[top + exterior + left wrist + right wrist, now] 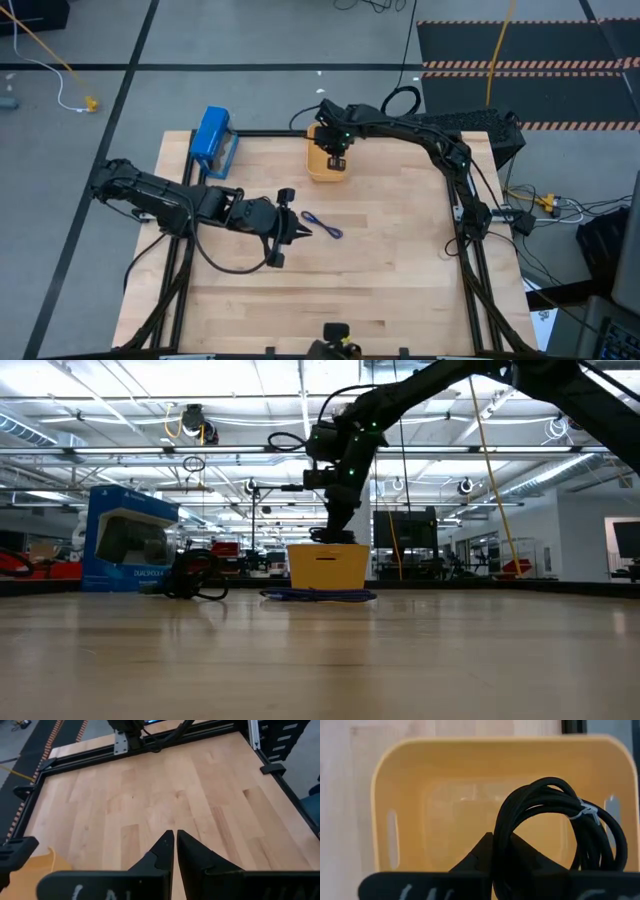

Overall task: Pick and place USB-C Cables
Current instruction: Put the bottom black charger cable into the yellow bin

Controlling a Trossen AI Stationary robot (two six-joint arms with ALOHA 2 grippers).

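The wooden table (400,290), pale planks framed by dark rails, fills most of the high view; around it lies grey floor with a black mat edged in orange stripes at the far right. In the low view the room behind is a wide hall with ceiling lights and beams, its far contents too small to make out.

The right arm reaches from the right side to the far middle of the table, its right gripper (497,851) hanging just above the orange tray (410,780). It is clenched on a black USB-C cable bundle (560,820), a coil tied with a pale band, held over the tray's open inside; the arm hides part of the tray from above.

The left arm lies along the left side, and the left gripper (175,845) sits over bare wood near the table's middle, fingers pressed together, grasping nothing.

A blue box (212,138) stands at the far left edge. Just right of the left gripper the blue-purple USB-C cable (323,225) lies loose on the wood, well apart from the tray. A small dark clump (287,194), hard to identify, lies beside the left arm.
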